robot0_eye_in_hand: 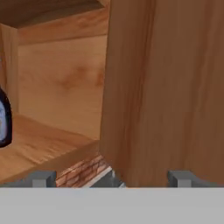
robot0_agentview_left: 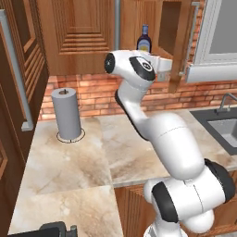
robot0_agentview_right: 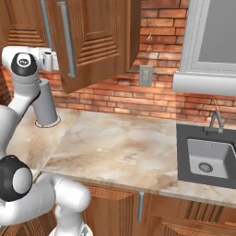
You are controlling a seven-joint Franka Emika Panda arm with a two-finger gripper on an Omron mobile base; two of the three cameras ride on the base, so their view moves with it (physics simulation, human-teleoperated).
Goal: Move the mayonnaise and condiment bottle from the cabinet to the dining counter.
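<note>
Wide open and empty, the claw (robot0_eye_in_hand: pixel 111 177) sits at the bottom of the hand view, pointed at the cabinet's open door (robot0_eye_in_hand: pixel 166 87) rather than the shelf. At the far left edge of that view a dark curved shape shows, probably the condiment bottle (robot0_eye_in_hand: pixel 3 118), though only a sliver is visible. From the left base view the bottle stands upright on the cabinet (robot0_agentview_left: pixel 88 37) shelf, top centre, just above the arm's wrist. Below, a grey paper towel holder (robot0_agentview_left: pixel 67 113) waits on the marble worktop (robot0_agentview_left: pixel 74 162). To do this well, I'd swing the hand left, centre the bottle between the fingers, then go in level, clear of the door.
</note>
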